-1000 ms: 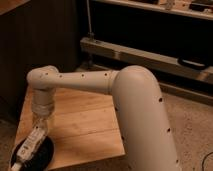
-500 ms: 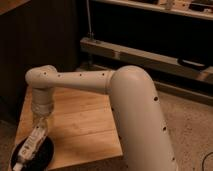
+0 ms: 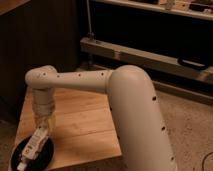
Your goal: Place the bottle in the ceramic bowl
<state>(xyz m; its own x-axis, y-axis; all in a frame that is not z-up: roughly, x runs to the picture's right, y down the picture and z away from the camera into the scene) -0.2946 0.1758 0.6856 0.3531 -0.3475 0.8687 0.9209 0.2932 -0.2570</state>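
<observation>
Gripper [image 3: 41,131] is low over the ceramic bowl [image 3: 47,154] at the front-left corner of the wooden counter [image 3: 85,125], arm reaching down from above. The bottle [image 3: 31,147] lies tilted across the bowl, cap end toward the near rim, just below the wrist. Can't tell whether the jaws grip it or have let go.

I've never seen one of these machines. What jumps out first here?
The big white arm fills the middle and reaches down left over a wooden table. At the table's near left corner, its gripper hangs above a black ceramic bowl, where a whitish bottle lies.
</observation>
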